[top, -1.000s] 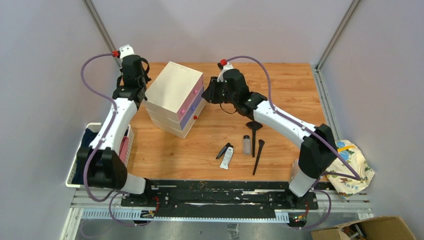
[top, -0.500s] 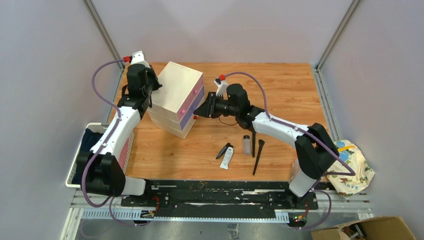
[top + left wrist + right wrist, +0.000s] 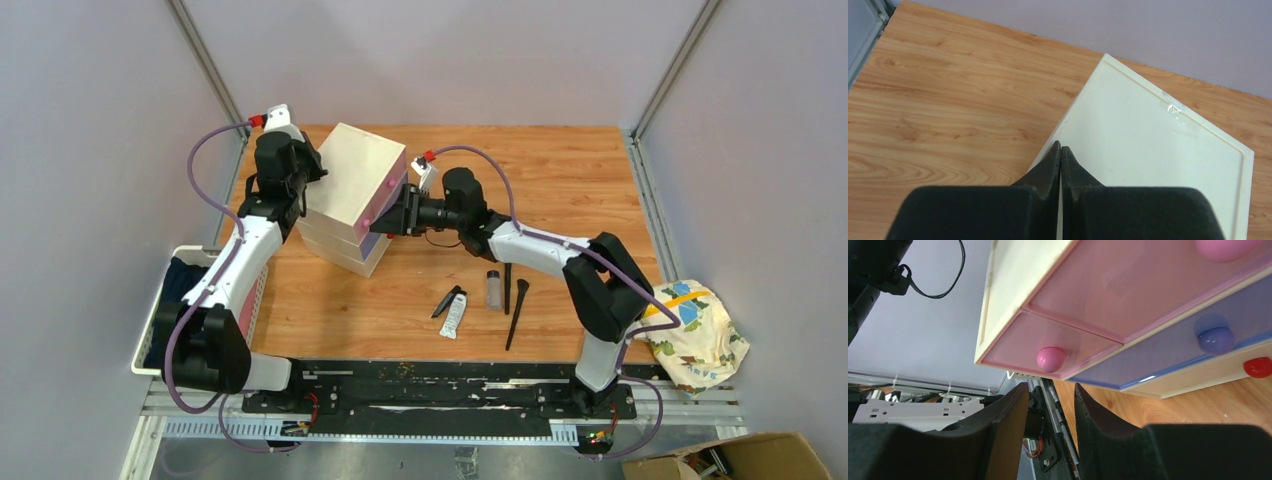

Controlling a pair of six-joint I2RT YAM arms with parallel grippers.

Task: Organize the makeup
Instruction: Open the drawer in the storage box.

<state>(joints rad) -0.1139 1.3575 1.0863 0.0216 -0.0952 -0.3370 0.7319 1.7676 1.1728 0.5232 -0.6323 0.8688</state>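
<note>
**Right claw lined up on the pink knob, makeup behind it**

**Top view.** Your right claw (image 3: pixel 388 222) sits at the drawer face of the box (image 3: pixel 350 165), with its fingers pointing into that face. Your left claw (image 3: pixel 296 192) is on the far side of the box from it, at the left side edge. The makeup (image 3: pixel 455 318) lies on the table (image 3: pixel 560 170) well behind the right claw, back along its own forearm. It is a tube, a bottle (image 3: pixel 493 289) and brushes (image 3: pixel 516 314) in a loose cluster. The brushes lie with their long axes crosswise to the way the claw now points. Nothing is in the box yet, as far as this view shows. The right arm is much the nearer to the makeup, and the box stands between the left claw and all of it.

**Left wrist.** The left claw's fingers are pressed together with nothing between them. Their tips meet the cream edge of the box partway along its side. I read this as a brace against the box sliding.

**Right wrist.** The right claw's fingers are spread and hold nothing. The pink knob (image 3: pixel 1051 359) lies straight ahead of the gap, just beyond the fingertips and not yet between them. A purple knob (image 3: pixel 1215 340) and a red knob (image 3: pixel 1258 367) sit well off to one side of the claw, out of its line.

The coming move turns on that alignment. You likely need a short, straight advance to bring the pink knob between the fingers, then a pull back toward the makeup. If you drift sideways, a finger will meet the drawer face instead.
</note>
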